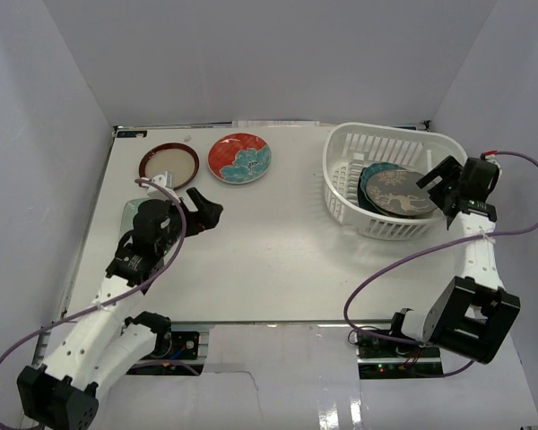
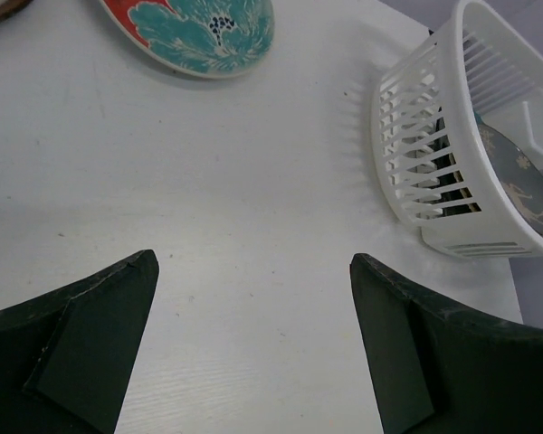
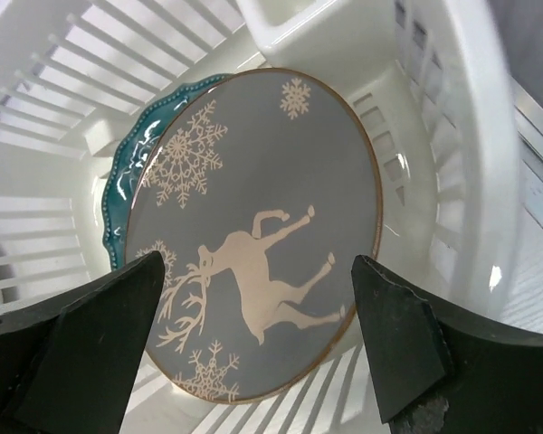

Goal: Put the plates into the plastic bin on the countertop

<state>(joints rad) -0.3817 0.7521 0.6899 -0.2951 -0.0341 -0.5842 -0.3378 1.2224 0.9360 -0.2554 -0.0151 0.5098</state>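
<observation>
Deer plate (image 3: 262, 226) lies face up on the teal plate (image 3: 122, 194) in the bin (image 1: 341, 170), whose long axis runs across the table (image 1: 278, 251). Right pincer (image 3: 256, 262) gapes above it, empty. Left pincer (image 2: 253, 259) is wide apart and empty.

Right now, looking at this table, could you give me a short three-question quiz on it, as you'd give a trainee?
1. True or false: the grey deer-print round plate lies on the teal scalloped round plate inside the white slotted plastic bin.
2. How many plates sit on the white countertop outside the bin? A one; B three; C four.
3. Fill in: the right hand over the bin is ___.
Key: 1 true. 2 B: the red-and-teal floral round plate, the dark-rimmed cream round plate and the pale green plate under the left arm. 3 open, holding nothing.
</observation>
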